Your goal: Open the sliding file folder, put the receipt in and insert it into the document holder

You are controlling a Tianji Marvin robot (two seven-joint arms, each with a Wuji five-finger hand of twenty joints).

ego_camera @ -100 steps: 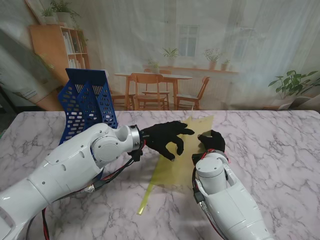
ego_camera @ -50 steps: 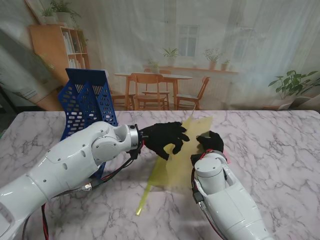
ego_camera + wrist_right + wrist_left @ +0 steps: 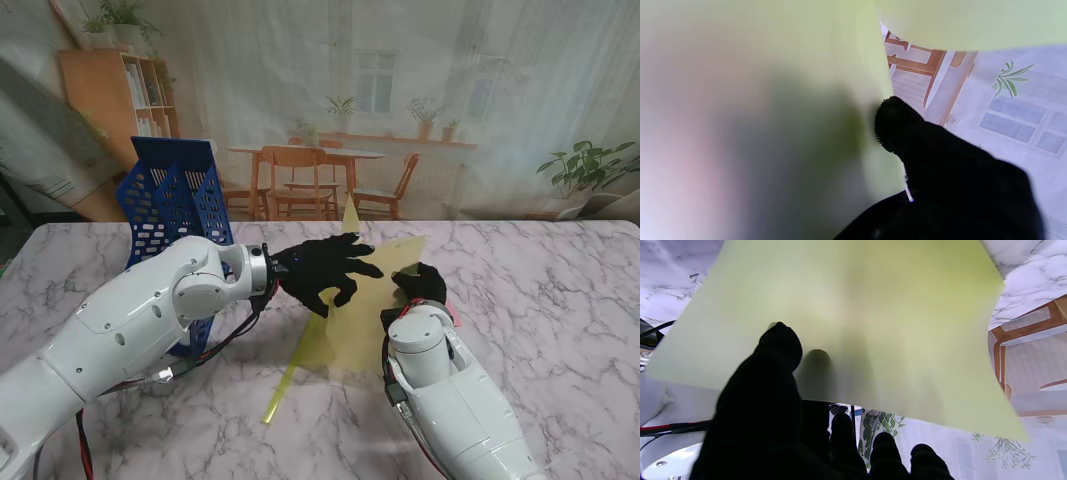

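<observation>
The translucent yellow file folder is held up off the marble table, tilted, between both black-gloved hands. My left hand grips its left edge; in the left wrist view the thumb presses the folder and a finger shows as a shadow behind it. My right hand holds the right edge, its thumb against the sheet. One flap's corner sticks up at the far side. A pink sliver shows beside the right wrist; I cannot tell whether it is the receipt. The blue mesh document holder stands at the far left.
The white left forearm lies across the table in front of the document holder. The right forearm rises from the near edge. Bare marble table lies to the right.
The folder has tilted more upright, its near corner swinging left and slightly away from me, and a flap corner now stands up at the far side. My left hand has shifted slightly left.
</observation>
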